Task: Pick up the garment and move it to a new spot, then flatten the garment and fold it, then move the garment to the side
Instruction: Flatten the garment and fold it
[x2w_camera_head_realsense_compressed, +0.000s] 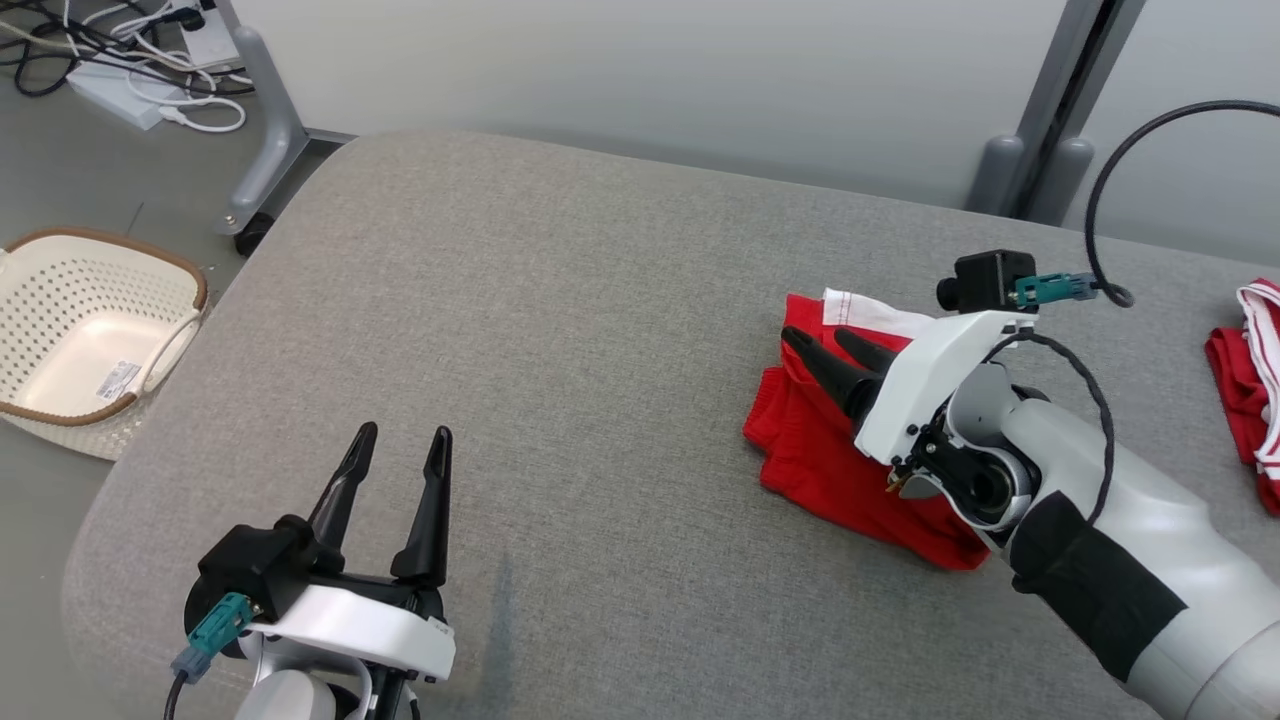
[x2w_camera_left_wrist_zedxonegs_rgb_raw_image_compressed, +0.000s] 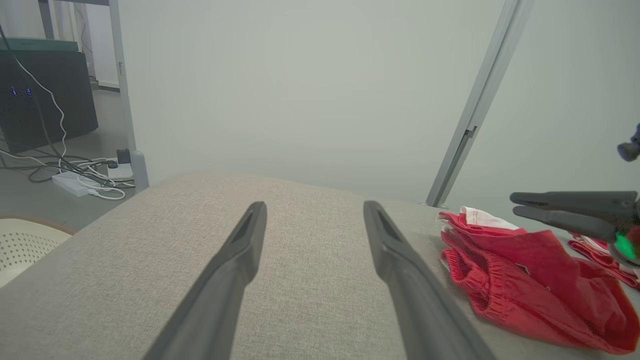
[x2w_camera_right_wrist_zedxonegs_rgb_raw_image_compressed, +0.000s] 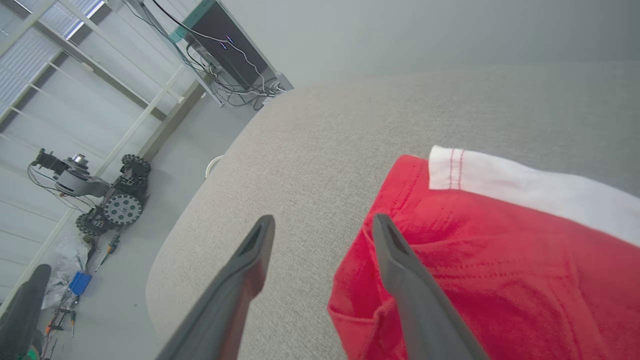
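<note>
Garment (x2w_camera_head_realsense_compressed: 1248, 375) lies bunched, red with striped trim, at the far right of the grey padded table (x2w_camera_head_realsense_compressed: 600, 400); well apart to its left sit folded red shorts (x2w_camera_head_realsense_compressed: 820, 470); right gripper (x2w_camera_head_realsense_compressed: 818, 338) is over them, fingers spread, holding nothing; left gripper (x2w_camera_head_realsense_compressed: 405, 435) gapes wide above bare table.

From the head we looked steeply down on the grey padded surface (x2w_camera_head_realsense_compressed: 600, 350). Our left wrist faced low across it; our right hung close over the red folded cloth (x2w_camera_right_wrist_zedxonegs_rgb_raw_image_compressed: 500, 280), shared by all.
</note>
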